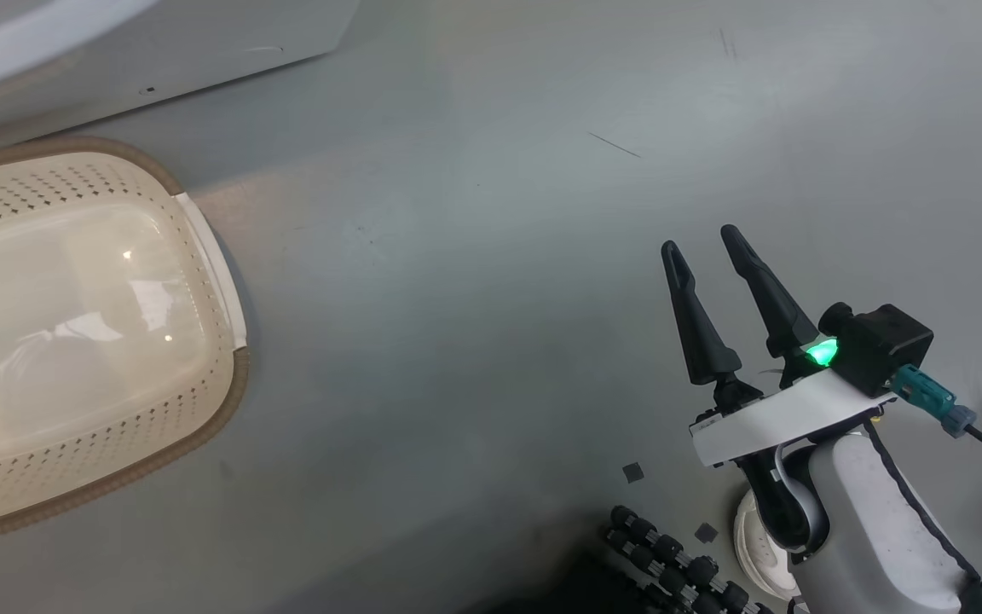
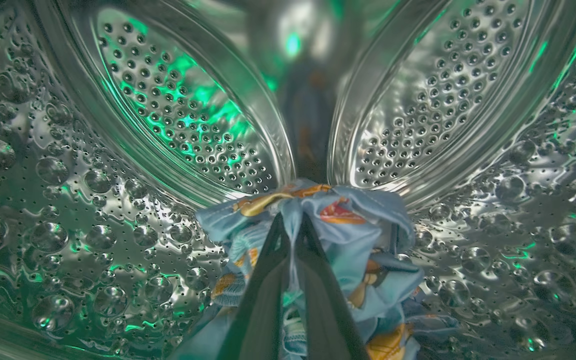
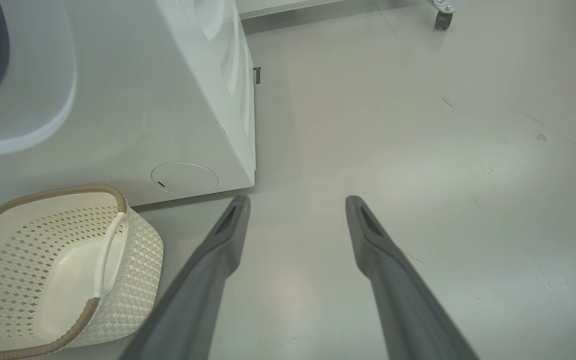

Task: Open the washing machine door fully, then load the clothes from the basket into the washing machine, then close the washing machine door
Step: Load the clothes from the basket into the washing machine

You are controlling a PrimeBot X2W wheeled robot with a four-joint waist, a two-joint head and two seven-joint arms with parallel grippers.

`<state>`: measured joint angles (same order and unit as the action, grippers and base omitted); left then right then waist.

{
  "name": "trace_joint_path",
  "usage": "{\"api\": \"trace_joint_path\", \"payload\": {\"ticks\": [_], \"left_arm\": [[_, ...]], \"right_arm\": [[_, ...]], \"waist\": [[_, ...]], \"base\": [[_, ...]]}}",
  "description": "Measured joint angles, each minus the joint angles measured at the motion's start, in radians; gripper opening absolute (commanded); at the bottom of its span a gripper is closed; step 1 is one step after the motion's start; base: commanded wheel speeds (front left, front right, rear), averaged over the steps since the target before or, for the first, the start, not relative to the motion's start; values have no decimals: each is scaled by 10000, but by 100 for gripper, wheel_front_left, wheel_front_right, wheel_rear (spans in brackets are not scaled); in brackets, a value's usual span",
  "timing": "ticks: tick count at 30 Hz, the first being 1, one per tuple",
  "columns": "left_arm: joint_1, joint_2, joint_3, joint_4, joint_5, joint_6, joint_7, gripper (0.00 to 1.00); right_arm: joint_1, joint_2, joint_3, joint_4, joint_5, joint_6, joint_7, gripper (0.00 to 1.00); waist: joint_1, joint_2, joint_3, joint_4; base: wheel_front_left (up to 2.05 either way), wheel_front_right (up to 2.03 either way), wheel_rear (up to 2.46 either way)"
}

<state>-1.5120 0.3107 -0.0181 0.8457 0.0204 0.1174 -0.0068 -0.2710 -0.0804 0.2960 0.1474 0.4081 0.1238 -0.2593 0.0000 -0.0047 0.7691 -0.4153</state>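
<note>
In the left wrist view my left gripper [image 2: 290, 217] is deep inside the perforated steel drum [image 2: 178, 110] of the washing machine. It is shut on a bunched piece of the clothes [image 2: 358, 235], light-blue fabric with orange-brown figures, which lies on the drum's lower wall. The cream basket [image 1: 239, 375] stands on the floor at the left, its bare bottom showing, just in front of the white washing machine [image 1: 201, 60]. My right gripper [image 1: 701, 240] hangs open over bare floor to the right of the basket [image 3: 138, 250] and the washing machine [image 3: 143, 100], holding nothing. The washing machine door is out of view.
Grey floor spreads between the basket and my right arm. Black rollers of my base [image 1: 670, 563] sit at the bottom edge, and a teal-plugged cable [image 1: 934, 401] trails off the right wrist. A caster wheel [image 3: 440, 17] stands far off on the floor.
</note>
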Motion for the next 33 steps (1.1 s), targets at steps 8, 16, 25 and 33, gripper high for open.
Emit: {"api": "trace_joint_path", "payload": {"ticks": [8,16,25,33], "left_arm": [[-139,481,157,59,253,2,-476,0],[-425,387,86,552,284,2,-616,0],[-448,316,-13,1049,272,2,-378,100],[-438,-232,224,1425,48,2,-663,100]], "right_arm": [[-12,138,378,-19,71,0,0,100],[16,146,4,-48,84,0,0,100],[-4,190,-17,-38,84,0,0,100],[-47,180,-483,-13,82,0,0,100]], "waist": [[0,0,354,-407],[0,0,734,-712],[0,0,798,-708],[0,0,618,-338]], "base": [[0,0,0],[0,0,0],[0,0,0],[0,0,0]]}}
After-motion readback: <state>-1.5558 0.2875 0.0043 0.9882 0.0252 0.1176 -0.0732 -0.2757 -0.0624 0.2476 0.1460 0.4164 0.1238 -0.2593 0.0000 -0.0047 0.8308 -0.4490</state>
